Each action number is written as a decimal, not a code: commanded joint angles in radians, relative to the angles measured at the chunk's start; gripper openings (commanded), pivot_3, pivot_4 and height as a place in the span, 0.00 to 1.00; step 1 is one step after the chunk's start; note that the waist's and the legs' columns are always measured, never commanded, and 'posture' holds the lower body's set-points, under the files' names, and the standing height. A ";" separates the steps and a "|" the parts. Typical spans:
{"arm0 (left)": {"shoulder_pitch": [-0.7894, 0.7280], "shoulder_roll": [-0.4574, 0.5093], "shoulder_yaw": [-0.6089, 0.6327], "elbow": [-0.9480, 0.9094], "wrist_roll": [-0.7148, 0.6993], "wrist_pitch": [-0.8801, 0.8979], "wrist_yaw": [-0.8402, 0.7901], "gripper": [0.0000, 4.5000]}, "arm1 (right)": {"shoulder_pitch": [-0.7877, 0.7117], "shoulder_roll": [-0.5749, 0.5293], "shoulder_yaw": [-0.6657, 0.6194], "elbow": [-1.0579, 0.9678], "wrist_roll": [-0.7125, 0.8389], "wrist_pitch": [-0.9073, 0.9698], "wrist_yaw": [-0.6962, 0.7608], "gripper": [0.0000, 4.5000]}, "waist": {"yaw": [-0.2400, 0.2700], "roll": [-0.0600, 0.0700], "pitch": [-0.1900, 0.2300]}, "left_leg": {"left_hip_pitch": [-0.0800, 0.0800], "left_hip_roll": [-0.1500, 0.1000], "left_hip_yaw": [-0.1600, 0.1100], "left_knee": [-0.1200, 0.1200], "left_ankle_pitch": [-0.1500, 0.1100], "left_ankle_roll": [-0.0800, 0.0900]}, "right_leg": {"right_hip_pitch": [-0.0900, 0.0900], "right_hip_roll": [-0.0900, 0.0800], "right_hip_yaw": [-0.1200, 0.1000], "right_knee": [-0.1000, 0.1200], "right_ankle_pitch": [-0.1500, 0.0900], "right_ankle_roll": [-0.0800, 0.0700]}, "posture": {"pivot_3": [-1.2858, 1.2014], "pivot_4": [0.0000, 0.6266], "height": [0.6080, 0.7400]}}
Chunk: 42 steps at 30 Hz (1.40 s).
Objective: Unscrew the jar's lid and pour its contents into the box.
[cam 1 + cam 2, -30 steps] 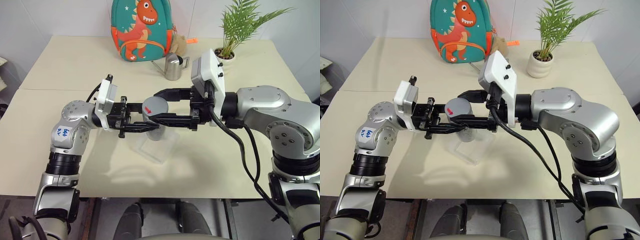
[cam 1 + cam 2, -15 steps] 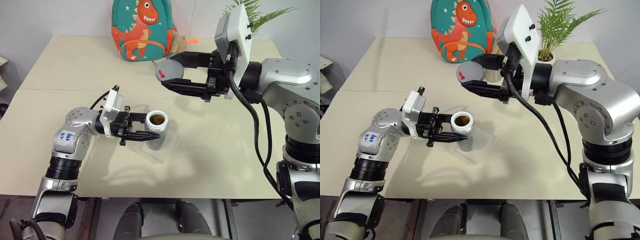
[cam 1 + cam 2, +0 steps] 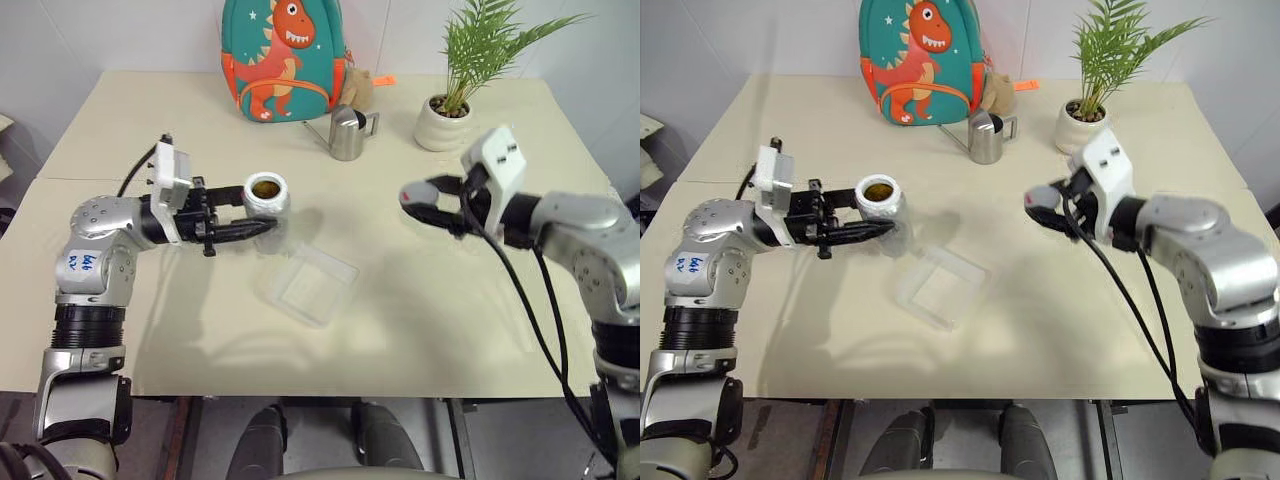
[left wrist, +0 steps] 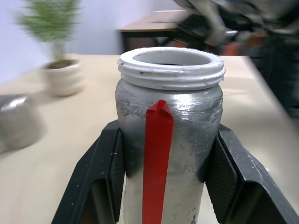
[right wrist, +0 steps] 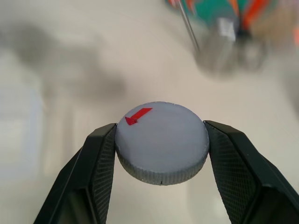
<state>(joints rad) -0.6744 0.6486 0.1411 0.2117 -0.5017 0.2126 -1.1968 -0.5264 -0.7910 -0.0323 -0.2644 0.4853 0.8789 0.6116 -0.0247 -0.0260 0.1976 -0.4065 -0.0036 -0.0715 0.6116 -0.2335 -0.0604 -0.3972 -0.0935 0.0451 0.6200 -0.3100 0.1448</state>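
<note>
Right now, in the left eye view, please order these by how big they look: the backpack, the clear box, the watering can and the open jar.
1. Backpack, clearly the largest.
2. Box.
3 and 4. Watering can and jar look similar; the can stands farther away, so I will not rank them.

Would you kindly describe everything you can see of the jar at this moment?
The jar is a small silvery cylinder with a dull, slightly crinkled metallic skin, a red stripe down its side and a white threaded neck. Its lid is off, so the mouth is open, and something brownish shows inside. It stands upright, lifted clear of the table, above and to the robot's left of the clear box. The left gripper is shut on its body, one black finger pressed to each side below the neck.
</note>
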 commanded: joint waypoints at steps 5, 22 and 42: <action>-0.006 0.010 0.058 -0.020 0.008 -0.040 0.069 0.43 | 0.196 0.037 -0.088 0.026 -0.037 -0.067 -0.028 0.58 | 0.000 0.000 0.000 | 0.000 0.000 0.000 0.001 0.000 0.000 | 0.001 0.000 0.000 0.001 0.000 0.000 | 0.52 0.24 1.00; -0.051 -0.045 0.032 -0.004 0.070 -0.168 0.138 0.43 | 0.308 0.027 -0.160 0.019 -0.006 -0.126 0.047 1.00 | 0.001 0.000 0.000 | 0.001 0.000 0.000 0.002 0.001 0.000 | 0.001 0.000 0.001 0.002 0.000 0.001 | 0.52 0.24 1.00; -0.258 -0.014 -0.299 0.180 0.495 -0.907 0.046 0.43 | 0.379 -0.161 -0.380 -0.152 0.286 -0.076 0.362 1.00 | 0.013 0.000 0.000 | 0.002 -0.001 0.001 0.003 0.001 0.000 | 0.004 0.001 0.001 0.000 0.001 0.002 | 0.52 0.24 1.00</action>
<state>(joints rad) -0.9104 0.6186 -0.1474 0.3860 -0.0245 -0.6303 -1.1418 -0.1451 -0.9352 -0.3720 -0.3971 0.7586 0.8086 0.9750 -0.0115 -0.0262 0.1976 -0.4047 -0.0043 -0.0709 0.6145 -0.2329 -0.0606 -0.3936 -0.0929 0.0462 0.6203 -0.3088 0.1469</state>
